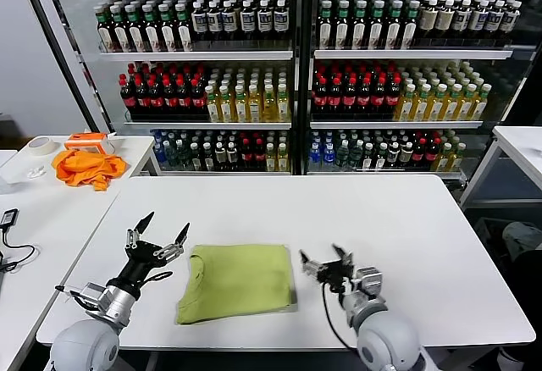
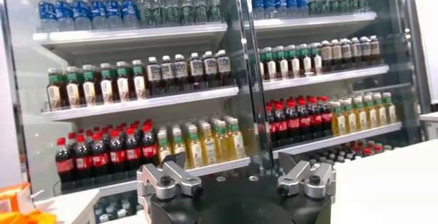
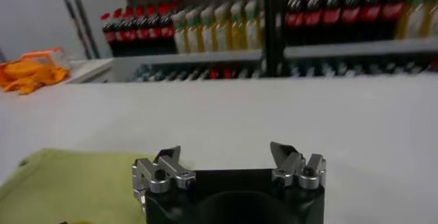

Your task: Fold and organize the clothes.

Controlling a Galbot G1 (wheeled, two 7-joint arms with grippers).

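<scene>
Shirt [image 1: 237, 282] lies folded between left gripper [image 1: 159, 237] and right gripper [image 1: 323, 261], both spread wide, holding nothing; folding looks done, tidying next.

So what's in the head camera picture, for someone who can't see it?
A folded yellow-green T-shirt lies flat on a white table, with the robot's open left hand and open right hand beside it, touching nothing. Behind stand shelves of bottled drinks.

Folded yellow-green T-shirt [image 1: 238, 282] on white table [image 1: 406, 235], open left tool [image 1: 162, 231] and right tool [image 1: 322, 258] flanking it
</scene>
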